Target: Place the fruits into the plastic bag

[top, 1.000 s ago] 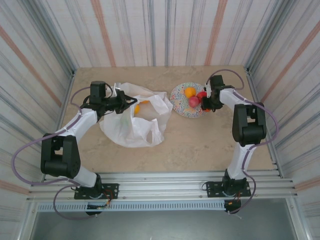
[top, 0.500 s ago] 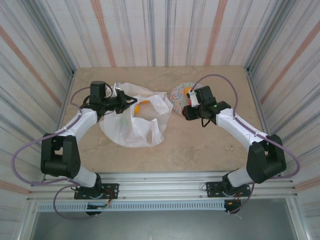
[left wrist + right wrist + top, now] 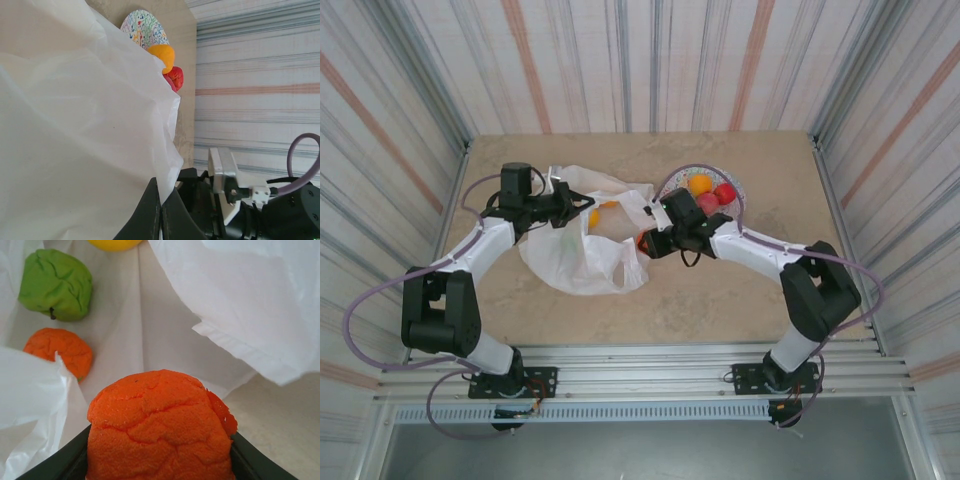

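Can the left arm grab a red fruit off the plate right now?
Probably not. The left gripper is shut on the plastic bag, and the bag and the right gripper holding an orange fruit sit between it and the red fruits on the plate.

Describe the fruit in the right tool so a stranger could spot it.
Find the white bag left of centre. At its right edge the right tool grips an orange fruit. It alone is held; the other fruits lie in the bag or on the plate.
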